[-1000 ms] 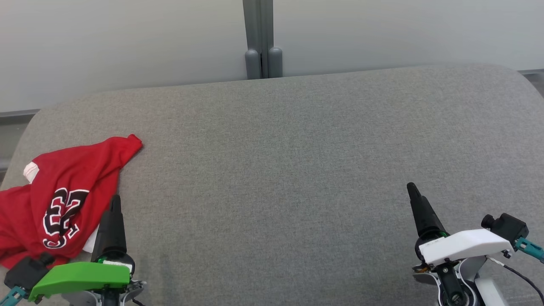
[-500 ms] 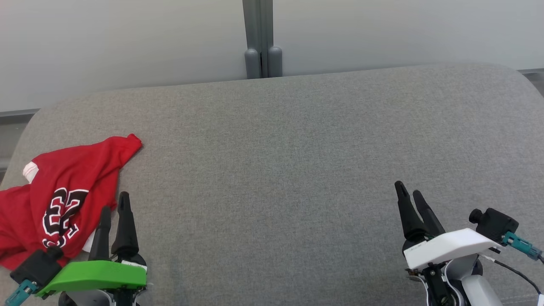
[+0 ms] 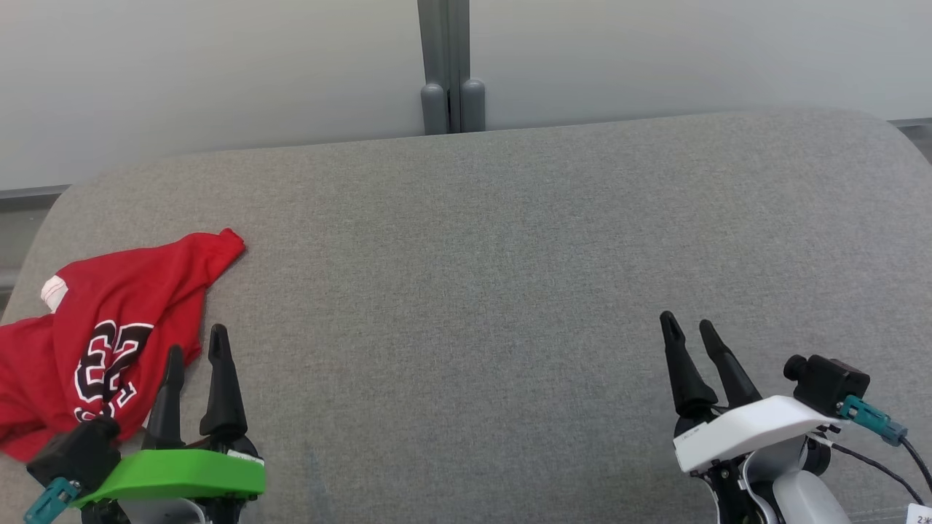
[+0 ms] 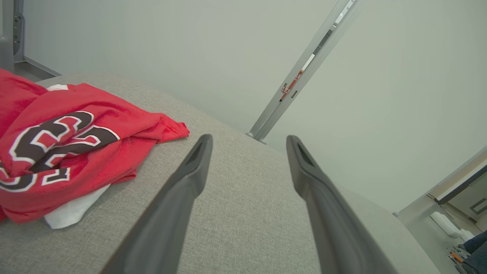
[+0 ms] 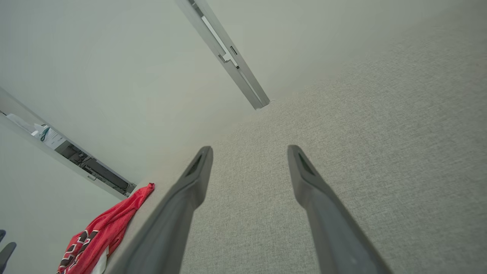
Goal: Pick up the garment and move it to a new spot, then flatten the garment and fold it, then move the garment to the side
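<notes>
Left gripper stood w/ jaws apart, empty; red garment just to its left looked soft, light, floppy, so recommended grip pt: bunched near edge.

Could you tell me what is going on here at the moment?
A two-armed robot is setting up to handle a red garment, which lies crumpled near the left end of a grey padded surface. The left gripper is open just beside the garment, with nothing between its fingers. The right gripper is also open and hangs over bare surface far to the right. The garment has not been picked up, flattened or folded.
</notes>
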